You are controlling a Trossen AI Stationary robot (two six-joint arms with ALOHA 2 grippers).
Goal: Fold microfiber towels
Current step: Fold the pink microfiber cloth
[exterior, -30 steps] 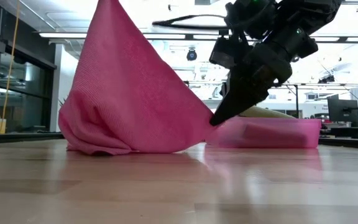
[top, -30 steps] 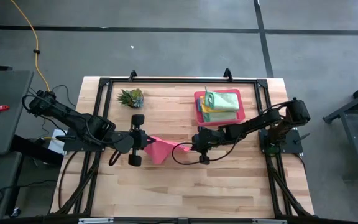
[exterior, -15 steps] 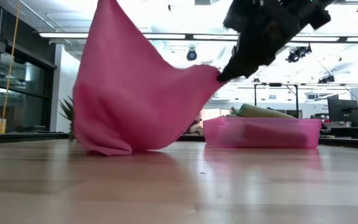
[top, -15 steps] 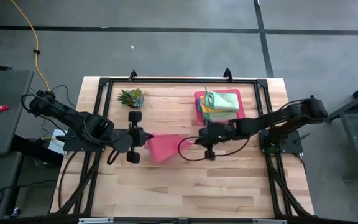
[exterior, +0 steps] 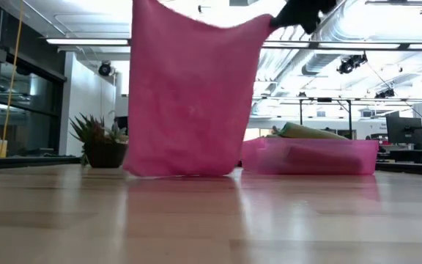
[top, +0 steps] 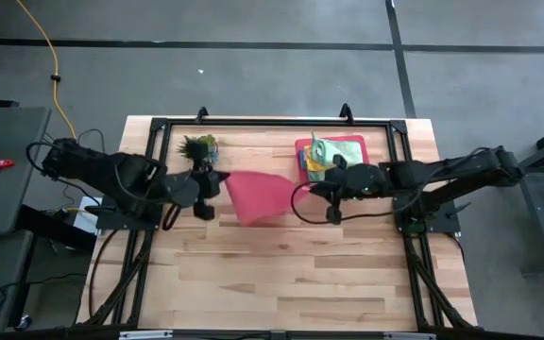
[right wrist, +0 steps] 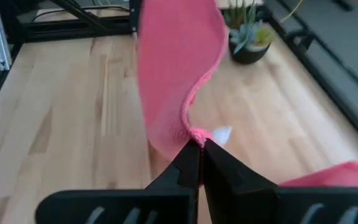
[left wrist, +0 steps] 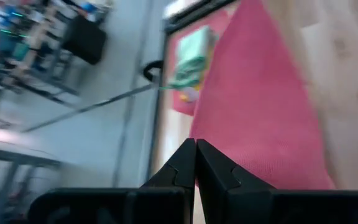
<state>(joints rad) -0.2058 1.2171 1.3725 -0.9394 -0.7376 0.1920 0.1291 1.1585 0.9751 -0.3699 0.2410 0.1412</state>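
High view: we've got the pink towel (top: 256,195) stretched between both grippers at table centre, left gripper (top: 217,177) pinching its 9 o'clock corner, right gripper (top: 315,186) its 3 o'clock corner; the folded towels (top: 333,154) sit in the pink tray (top: 364,173) at 1 o'clock, plant (top: 199,146) at 11. Low view: towel hangs as a limp sheet, hem touching the table (exterior: 211,220). Left wrist: jaws clamped tight on the edge. Right wrist: same, nipped on a corner. We judge it light, floppy, grippy fuzz; hold corners, keep tension or it sags.
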